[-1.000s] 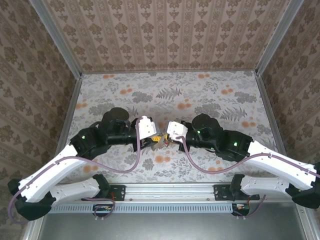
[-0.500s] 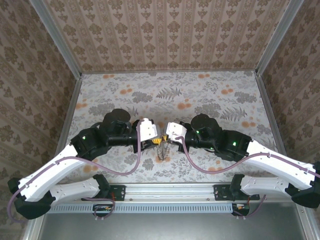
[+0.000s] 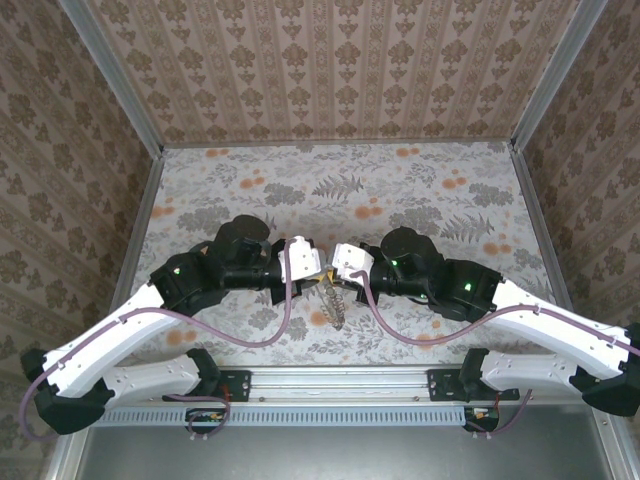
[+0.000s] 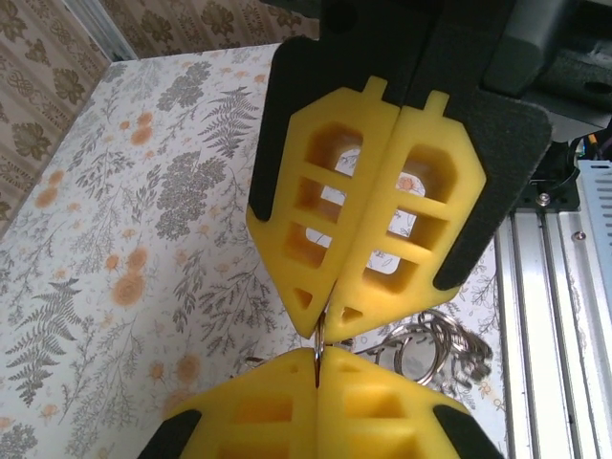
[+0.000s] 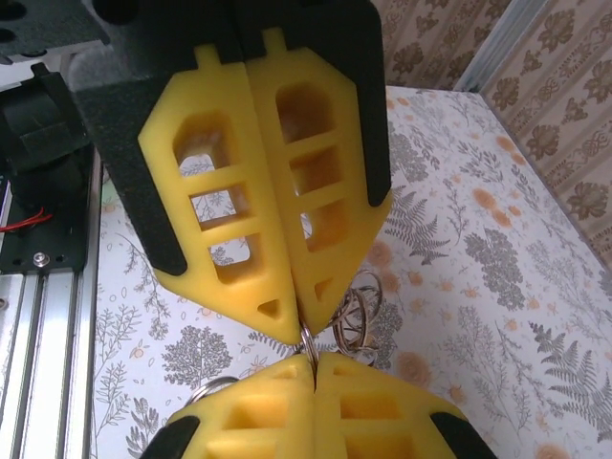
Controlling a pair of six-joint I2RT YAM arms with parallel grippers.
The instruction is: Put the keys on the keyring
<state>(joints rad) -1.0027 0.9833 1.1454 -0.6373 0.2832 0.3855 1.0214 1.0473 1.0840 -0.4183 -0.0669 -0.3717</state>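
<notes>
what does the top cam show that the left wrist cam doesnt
Top view: the left arm and right arm full length, left hand meeting right hand tip to tip above the table. Left wrist view: close up, both hands' yellow fingers shut on one thin metal ring. Shared: both hands, the ring bunch, the table.

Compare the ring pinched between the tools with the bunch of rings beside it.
The pinched ring is single, edge-on; the bunch of rings is several overlapping loops. The pinched ring is clamped between left tool and right tool; the bunch of rings is ungripped. Both are silvery metal.
</notes>
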